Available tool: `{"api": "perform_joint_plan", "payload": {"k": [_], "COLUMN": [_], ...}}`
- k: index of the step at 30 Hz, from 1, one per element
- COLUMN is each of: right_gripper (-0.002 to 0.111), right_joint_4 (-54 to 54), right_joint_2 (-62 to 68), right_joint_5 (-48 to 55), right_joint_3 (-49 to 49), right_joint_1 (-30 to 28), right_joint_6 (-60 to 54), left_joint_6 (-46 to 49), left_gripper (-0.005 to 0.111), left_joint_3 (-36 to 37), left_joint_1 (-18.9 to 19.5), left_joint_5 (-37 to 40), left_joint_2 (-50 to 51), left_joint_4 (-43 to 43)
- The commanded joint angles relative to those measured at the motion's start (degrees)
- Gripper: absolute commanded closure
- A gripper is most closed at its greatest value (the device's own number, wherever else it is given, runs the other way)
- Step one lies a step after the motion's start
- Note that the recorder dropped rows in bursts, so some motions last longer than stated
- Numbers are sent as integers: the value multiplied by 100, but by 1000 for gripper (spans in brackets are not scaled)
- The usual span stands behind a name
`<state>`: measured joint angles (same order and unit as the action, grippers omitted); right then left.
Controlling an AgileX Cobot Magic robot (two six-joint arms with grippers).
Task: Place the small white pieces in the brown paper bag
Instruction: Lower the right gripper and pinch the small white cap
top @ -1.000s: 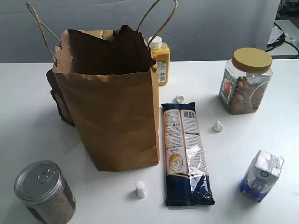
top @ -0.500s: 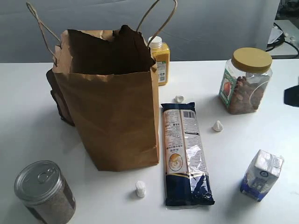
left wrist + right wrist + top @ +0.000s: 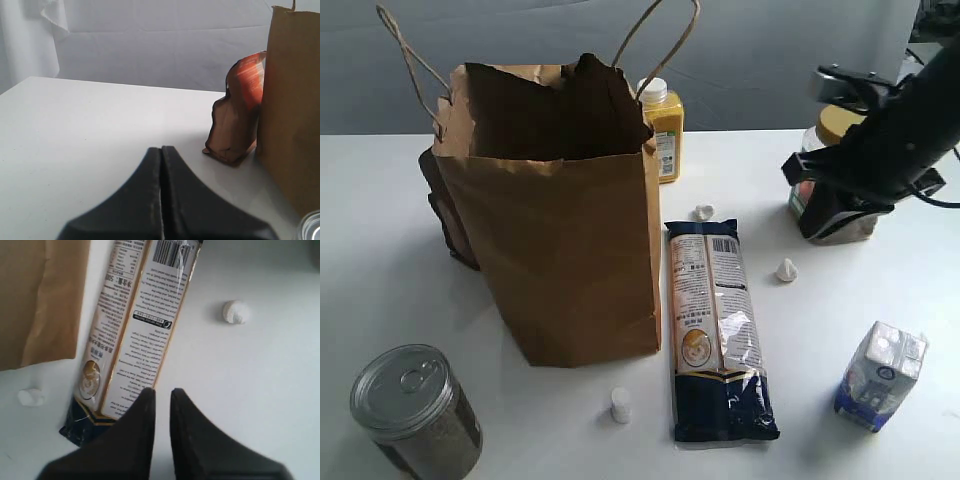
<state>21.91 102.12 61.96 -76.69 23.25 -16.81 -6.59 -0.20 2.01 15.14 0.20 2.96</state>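
The brown paper bag [image 3: 560, 210] stands upright and open at the left of the middle, its edge also showing as the bag [image 3: 292, 100]. Three small white pieces lie on the table: one [image 3: 704, 212] beyond the noodle packet, one [image 3: 785, 269] to its right, one [image 3: 620, 404] in front of the bag. My right gripper [image 3: 825, 222] hangs above the table in front of the jar, open by a narrow gap with nothing in it [image 3: 162, 391]. Two pieces show below it, a piece [image 3: 236, 312] and a piece [image 3: 31, 397]. My left gripper [image 3: 161, 149] is shut and empty, well above the table.
A long noodle packet [image 3: 717, 325] lies right of the bag. A yellow-lidded jar [image 3: 845, 170] stands behind the right arm, a blue-and-white carton [image 3: 880, 375] at the front right, a tin can [image 3: 415, 410] at the front left, a juice bottle [image 3: 663, 128] and a dark pouch [image 3: 235, 120] behind the bag.
The right arm has come into the exterior view from the right edge and now hangs in front of the jar. The objects on the table have not moved.
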Motion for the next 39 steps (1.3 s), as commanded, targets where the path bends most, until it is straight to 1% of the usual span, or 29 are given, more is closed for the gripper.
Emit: {"api": "perform_joint_plan", "payload": {"k": [1, 4, 7, 21, 28, 31, 34, 37, 39], "right_gripper": [78, 66, 57, 57, 57, 66, 82, 96, 103], "right_joint_4": [-857, -1294, -1492, -1377, -1377, -1377, -1377, -1377, -1348], "right_joint_2": [387, 575, 744, 1730, 2005, 2029, 2029, 2019, 2008], "right_joint_5": [-99, -334, -637, -1660, -1908, -1877, -1776, -1730, -1642], "right_joint_3": [-344, -378, -378, -378, -378, -378, -378, -378, -378], "right_joint_1": [274, 338, 338, 350, 360, 360, 360, 360, 361], "right_joint_6": [749, 1299, 1681, 1756, 1756, 1809, 1809, 1809, 1734], "left_joint_6": [-31, -31, -31, -31, -31, -31, -31, -31, -31], "left_gripper": [107, 107, 107, 107, 107, 107, 107, 107, 107], "left_joint_3": [20, 20, 20, 20, 20, 20, 20, 20, 20], "left_joint_1": [-31, -31, -31, -31, -31, -31, -31, -31, -31], "left_joint_5": [-13, -13, -13, -13, -13, -13, -13, -13, -13], "left_joint_2": [-20, -20, -20, -20, -20, -20, -20, -20, -20], "left_joint_4": [-45, -45, -45, -45, -45, -45, -45, -45, -45]}}
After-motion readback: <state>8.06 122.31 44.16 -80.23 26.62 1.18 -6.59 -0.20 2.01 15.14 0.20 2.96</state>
